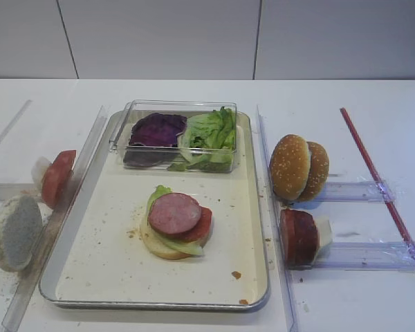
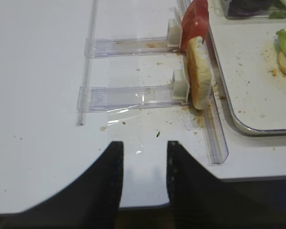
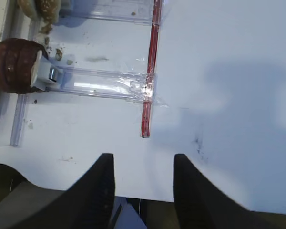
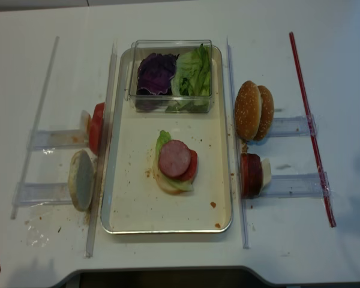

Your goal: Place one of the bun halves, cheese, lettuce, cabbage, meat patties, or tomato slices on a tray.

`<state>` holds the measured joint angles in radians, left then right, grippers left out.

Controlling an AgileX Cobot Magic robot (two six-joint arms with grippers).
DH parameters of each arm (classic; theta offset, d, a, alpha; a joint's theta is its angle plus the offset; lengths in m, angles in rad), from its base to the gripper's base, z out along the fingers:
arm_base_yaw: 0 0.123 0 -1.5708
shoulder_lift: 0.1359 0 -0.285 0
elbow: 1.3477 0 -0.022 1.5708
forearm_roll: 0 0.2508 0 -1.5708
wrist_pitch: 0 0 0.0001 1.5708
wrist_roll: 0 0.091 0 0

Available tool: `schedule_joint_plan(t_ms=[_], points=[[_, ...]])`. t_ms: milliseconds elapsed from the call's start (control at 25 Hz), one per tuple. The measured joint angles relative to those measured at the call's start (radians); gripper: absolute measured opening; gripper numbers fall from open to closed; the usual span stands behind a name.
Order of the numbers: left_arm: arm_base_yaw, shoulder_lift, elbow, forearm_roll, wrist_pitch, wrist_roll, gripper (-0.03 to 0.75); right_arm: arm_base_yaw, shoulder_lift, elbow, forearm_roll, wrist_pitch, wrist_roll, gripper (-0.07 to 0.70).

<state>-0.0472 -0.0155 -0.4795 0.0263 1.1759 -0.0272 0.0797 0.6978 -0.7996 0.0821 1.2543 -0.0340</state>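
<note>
On the tray (image 1: 152, 303) lies a stack: pale bun half (image 1: 159, 247), lettuce (image 1: 159, 194), tomato slice (image 1: 202, 225), and a meat patty (image 1: 174, 213) on top. Purple cabbage (image 1: 157, 129) and more lettuce (image 1: 211, 135) fill a clear box. Upright sesame bun halves (image 1: 290, 166) and meat patties (image 3: 14, 64) stand right of the tray. Tomato slices (image 2: 195, 21) and a floury bun half (image 2: 199, 71) stand on its left. No cheese shows. My right gripper (image 3: 143, 157) and left gripper (image 2: 144, 144) hover open and empty over the table's front edge.
The clear plastic box (image 1: 124, 131) sits at the tray's far end. Clear plastic rails (image 2: 128, 95) with white pushers hold the upright food on both sides. A red strip (image 3: 150, 71) runs along the right, ahead of my right gripper.
</note>
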Motion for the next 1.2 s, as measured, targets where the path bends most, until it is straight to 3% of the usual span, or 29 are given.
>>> schedule_joint_plan(t_ms=[640,880,1200], points=[[0.000,0.000,0.000,0.000,0.000,0.000,0.216,0.000,-0.453,0.264,0.006,0.007,-0.042,0.242],[0.000,0.000,0.000,0.000,0.000,0.000,0.215,-0.002,-0.547,0.310,0.006,-0.075,-0.056,0.211],[0.000,0.000,0.000,0.002,0.000,0.000,0.215,-0.002,-0.643,0.324,0.008,-0.097,-0.065,0.162]])
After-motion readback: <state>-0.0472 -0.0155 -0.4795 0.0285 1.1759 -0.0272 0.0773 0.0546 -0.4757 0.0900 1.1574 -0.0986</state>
